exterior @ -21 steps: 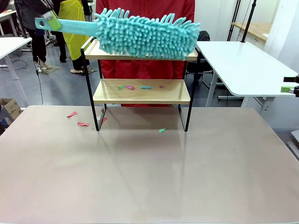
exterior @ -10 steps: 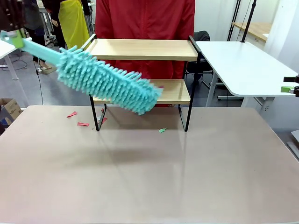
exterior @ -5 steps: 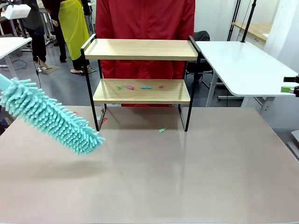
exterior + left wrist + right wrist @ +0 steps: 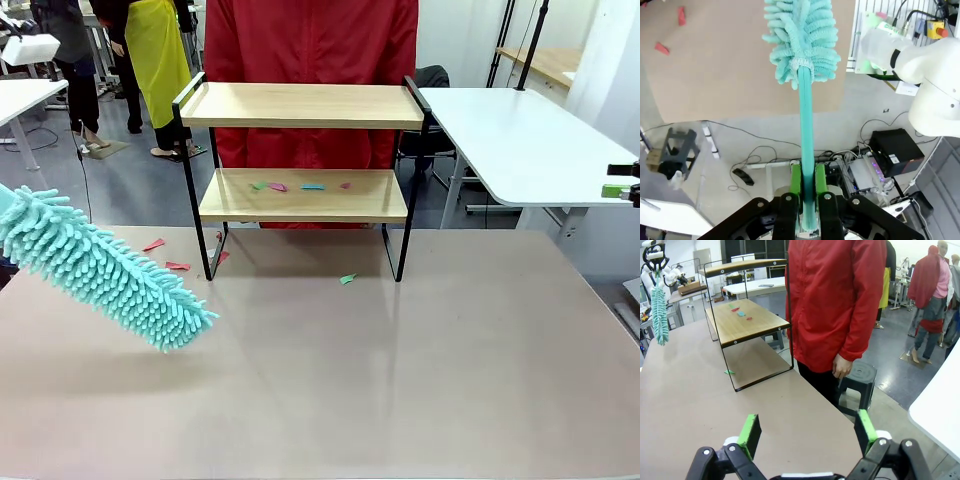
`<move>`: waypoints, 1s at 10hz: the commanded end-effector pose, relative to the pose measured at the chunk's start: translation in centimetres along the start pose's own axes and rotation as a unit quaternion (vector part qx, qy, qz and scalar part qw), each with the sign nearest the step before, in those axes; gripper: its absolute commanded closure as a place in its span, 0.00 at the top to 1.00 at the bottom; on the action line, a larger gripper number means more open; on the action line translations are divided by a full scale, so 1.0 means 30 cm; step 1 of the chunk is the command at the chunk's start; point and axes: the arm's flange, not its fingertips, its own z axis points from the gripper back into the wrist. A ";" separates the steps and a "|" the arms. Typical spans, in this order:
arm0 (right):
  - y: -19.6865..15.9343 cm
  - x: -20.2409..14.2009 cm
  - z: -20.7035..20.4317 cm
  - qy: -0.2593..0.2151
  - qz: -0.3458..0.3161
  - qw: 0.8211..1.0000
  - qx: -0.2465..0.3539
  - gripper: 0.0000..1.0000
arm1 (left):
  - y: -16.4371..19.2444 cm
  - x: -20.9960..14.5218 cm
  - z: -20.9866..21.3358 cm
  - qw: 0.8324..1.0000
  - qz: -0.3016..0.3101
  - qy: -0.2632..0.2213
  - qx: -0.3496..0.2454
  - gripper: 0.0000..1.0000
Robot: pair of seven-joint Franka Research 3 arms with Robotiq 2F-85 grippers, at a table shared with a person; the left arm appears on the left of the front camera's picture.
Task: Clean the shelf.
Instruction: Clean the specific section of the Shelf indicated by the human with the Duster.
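The shelf [image 4: 300,205] stands at the far middle of the table, with several coloured paper scraps [image 4: 300,186] on its lower board and a bare top board. A teal fluffy duster [image 4: 100,265] slants over the table's left edge, head pointing down and right, well apart from the shelf. In the left wrist view my left gripper [image 4: 808,197] is shut on the duster's handle [image 4: 807,145], the head [image 4: 802,35] far ahead. My right gripper [image 4: 807,432] is open and holds nothing, off the table's right side, facing the shelf [image 4: 747,322].
Loose scraps lie on the table by the shelf's legs [image 4: 347,279] and to its left [image 4: 165,255]. A person in a red jacket [image 4: 310,40] stands behind the shelf. A white table [image 4: 520,140] is at the right, and a black stool [image 4: 860,377] is by the person.
The duster swept off the shelf's top board, swung down and left past the lower board, and now hangs over the table's left side. The right gripper has not moved.
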 end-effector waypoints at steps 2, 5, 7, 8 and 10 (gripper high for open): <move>0.001 0.012 -0.003 -0.001 0.003 1.000 0.000 1.00 | -0.006 -0.009 0.021 1.000 0.003 -0.001 0.006 0.13; 0.001 0.012 -0.003 -0.001 0.003 1.000 0.000 1.00 | -0.006 -0.009 0.021 1.000 0.003 -0.001 0.006 0.13; 0.001 0.012 -0.003 -0.001 0.003 1.000 0.000 1.00 | -0.006 -0.009 0.021 1.000 0.003 -0.001 0.006 0.13; 0.001 0.012 -0.003 -0.001 0.003 1.000 0.000 1.00 | -0.006 -0.009 0.021 1.000 0.003 -0.001 0.006 0.13; 0.001 0.012 -0.003 -0.001 0.003 1.000 0.000 1.00 | -0.006 -0.009 0.021 1.000 0.003 -0.001 0.006 0.13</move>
